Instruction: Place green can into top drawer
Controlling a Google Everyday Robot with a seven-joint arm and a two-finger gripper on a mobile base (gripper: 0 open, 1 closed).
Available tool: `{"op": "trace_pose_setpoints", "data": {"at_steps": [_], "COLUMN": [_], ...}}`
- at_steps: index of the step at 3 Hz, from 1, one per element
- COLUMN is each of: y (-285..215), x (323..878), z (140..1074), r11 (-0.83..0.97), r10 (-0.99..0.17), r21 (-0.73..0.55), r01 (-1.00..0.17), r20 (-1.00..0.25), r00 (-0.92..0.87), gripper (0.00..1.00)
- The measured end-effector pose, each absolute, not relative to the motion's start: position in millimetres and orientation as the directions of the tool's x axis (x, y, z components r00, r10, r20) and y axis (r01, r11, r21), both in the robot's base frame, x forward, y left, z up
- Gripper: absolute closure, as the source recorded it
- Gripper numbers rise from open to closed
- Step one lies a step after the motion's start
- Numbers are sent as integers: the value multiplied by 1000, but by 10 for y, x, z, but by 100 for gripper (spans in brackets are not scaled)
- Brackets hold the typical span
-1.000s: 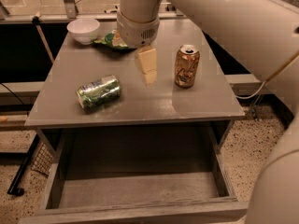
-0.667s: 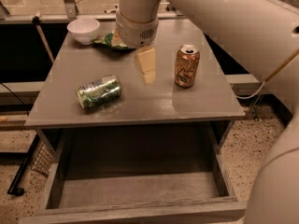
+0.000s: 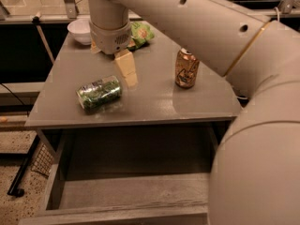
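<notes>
The green can [image 3: 99, 93] lies on its side on the left part of the grey table top [image 3: 154, 102]. My gripper [image 3: 112, 59] hangs over the table just behind and to the right of the can, not touching it. One tan finger [image 3: 126, 67] points down beside the can's right end, and a sliver of the other shows at the far left of the wrist, so the jaws stand apart and empty. The top drawer [image 3: 126, 193] is pulled open below the table's front edge, its grey bottom bare.
A gold-brown can [image 3: 187, 68] stands upright on the right of the table. A white bowl [image 3: 78, 30] and a green chip bag [image 3: 140, 33] sit at the back. My arm [image 3: 253, 125] fills the right side of the view.
My gripper has moved left across the table, closer to the green can. The cans, bowl and drawer have not moved.
</notes>
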State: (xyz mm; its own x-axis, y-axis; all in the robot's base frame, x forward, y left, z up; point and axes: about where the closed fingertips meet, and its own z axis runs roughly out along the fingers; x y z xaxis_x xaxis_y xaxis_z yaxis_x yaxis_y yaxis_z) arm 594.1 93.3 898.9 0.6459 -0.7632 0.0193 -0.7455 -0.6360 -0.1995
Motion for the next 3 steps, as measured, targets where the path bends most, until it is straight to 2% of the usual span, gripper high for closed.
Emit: {"op": "trace_pose_setpoints", "data": {"at_steps": [3], "y": [1273], "x": [5822], "z": [8648], "r11": [-660], "r10": [-740], "r21": [-169], "r01": [-732], "r20": [-20], "r00": [672], "gripper": [0]}}
